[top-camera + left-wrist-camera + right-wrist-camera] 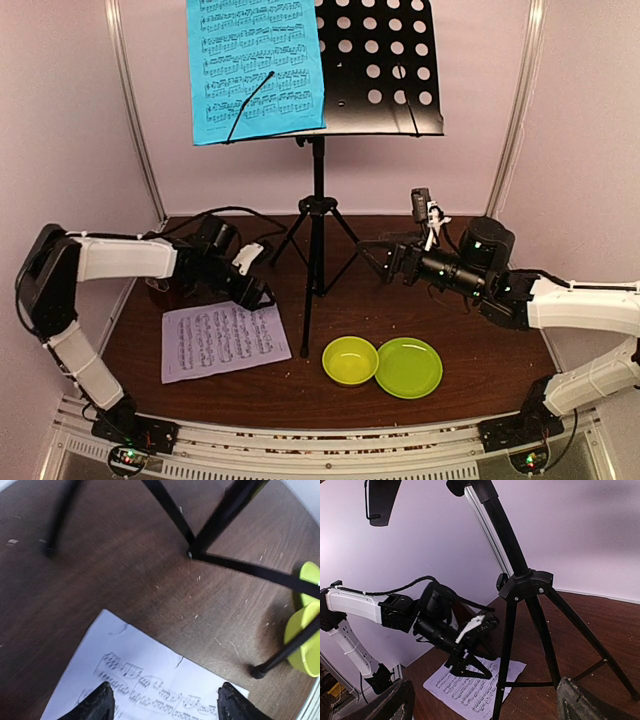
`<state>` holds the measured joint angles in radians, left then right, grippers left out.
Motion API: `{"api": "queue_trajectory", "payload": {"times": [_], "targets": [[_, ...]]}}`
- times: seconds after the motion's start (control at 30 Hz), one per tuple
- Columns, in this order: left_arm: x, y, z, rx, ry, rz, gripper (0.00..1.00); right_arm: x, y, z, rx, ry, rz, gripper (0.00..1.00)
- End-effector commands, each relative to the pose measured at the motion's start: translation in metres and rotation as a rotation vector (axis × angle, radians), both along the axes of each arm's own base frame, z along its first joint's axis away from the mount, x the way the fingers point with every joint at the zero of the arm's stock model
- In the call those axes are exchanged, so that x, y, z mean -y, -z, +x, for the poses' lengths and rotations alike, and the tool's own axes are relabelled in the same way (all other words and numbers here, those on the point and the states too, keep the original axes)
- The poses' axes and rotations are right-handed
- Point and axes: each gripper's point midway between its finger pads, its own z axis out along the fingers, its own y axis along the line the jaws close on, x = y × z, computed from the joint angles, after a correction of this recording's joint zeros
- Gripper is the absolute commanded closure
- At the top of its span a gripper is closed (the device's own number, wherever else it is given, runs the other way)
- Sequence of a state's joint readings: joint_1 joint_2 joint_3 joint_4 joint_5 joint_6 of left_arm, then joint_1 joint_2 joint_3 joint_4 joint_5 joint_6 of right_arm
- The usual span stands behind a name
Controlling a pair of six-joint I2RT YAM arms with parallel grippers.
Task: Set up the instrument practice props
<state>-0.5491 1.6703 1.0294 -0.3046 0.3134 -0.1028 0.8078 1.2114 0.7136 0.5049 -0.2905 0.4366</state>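
left pincer [258, 292] apart, over far right corner of pale sheet [222, 342], which lies flat on worktop [470, 330], near left. blue sheet [255, 65] sits on stand [385, 60]. right pincer [385, 262] apart, empty. Come in low, pinch sheet edge only, clear of stand legs.

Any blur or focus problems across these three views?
Top external: sharp and evenly lit, notation on the blue sheet readable. Left wrist: music stand legs soft, the far one most; pale sheet in focus. Right wrist: gripper fingers blurred at the bottom corners, music stand crisp.
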Motion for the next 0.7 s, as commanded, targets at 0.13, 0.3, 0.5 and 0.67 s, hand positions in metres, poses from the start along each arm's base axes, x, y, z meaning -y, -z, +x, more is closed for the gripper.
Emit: {"api": "queue_trajectory", "payload": {"times": [0.13,0.3,0.5,0.67], "targets": [[-0.081,-0.025,-0.014,0.004,-0.424,-0.215,0.23,-0.004,-0.012,-0.003,0.024,-0.020,0.019,0.00],[-0.150,-0.003,-0.031,-0.048,-0.715,-0.216,0.20,-0.007,-0.012,-0.003,0.022,-0.031,0.025,0.00],[-0.225,0.015,-0.051,-0.031,-1.016,-0.219,0.18,-0.008,-0.013,-0.003,0.022,-0.034,0.026,0.00],[-0.249,0.022,-0.062,-0.011,-1.101,-0.213,0.18,-0.008,-0.014,-0.004,0.024,-0.036,0.020,0.00]]}}
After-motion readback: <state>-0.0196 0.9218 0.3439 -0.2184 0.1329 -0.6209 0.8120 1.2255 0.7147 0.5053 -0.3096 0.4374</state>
